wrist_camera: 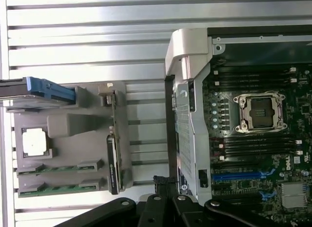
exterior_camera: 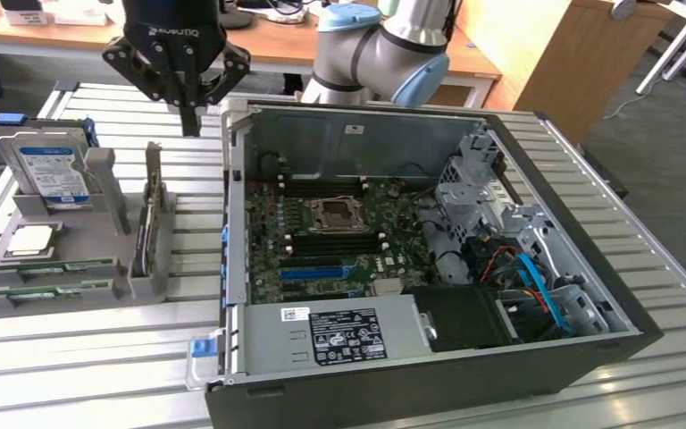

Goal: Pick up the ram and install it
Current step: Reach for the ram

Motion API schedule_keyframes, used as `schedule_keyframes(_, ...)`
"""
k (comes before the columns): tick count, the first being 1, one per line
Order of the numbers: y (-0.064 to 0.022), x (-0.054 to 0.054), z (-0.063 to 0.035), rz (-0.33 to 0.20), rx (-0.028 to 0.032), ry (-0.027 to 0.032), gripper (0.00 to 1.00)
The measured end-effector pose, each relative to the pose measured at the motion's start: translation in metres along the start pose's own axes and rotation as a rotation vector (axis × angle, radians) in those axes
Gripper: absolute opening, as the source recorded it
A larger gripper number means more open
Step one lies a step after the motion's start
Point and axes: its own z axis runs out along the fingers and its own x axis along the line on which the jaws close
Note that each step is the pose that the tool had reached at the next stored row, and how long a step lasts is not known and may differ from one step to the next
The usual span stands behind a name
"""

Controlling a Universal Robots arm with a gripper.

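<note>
Computer case (exterior_camera: 414, 393) lies open just beside the grey parts tray (exterior_camera: 140, 284). A hard drive (exterior_camera: 47, 170) stands at one end of the tray, and an upright expansion card (exterior_camera: 149, 228) lines its case side; I'd steer clear of both. My gripper (exterior_camera: 188, 121) hangs above the gap between tray and case, closed on nothing. Two ram sticks (exterior_camera: 51, 266) lie slotted at the tray's opposite end. I judge them light, stiff and fragile, best pinched across the flat faces, mid-length.

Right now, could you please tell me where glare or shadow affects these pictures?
Wrist view: the slatted table glares almost white, while the motherboard reads dark beside it. Exterior view: lighting is fairly even, though the black gripper shows as a dark mass.
</note>
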Motion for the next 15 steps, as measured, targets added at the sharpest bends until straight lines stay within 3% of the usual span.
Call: schedule_keyframes(15, -0.0025, 0.033, -0.0008, 0.0, 0.0, 0.0, 0.11)
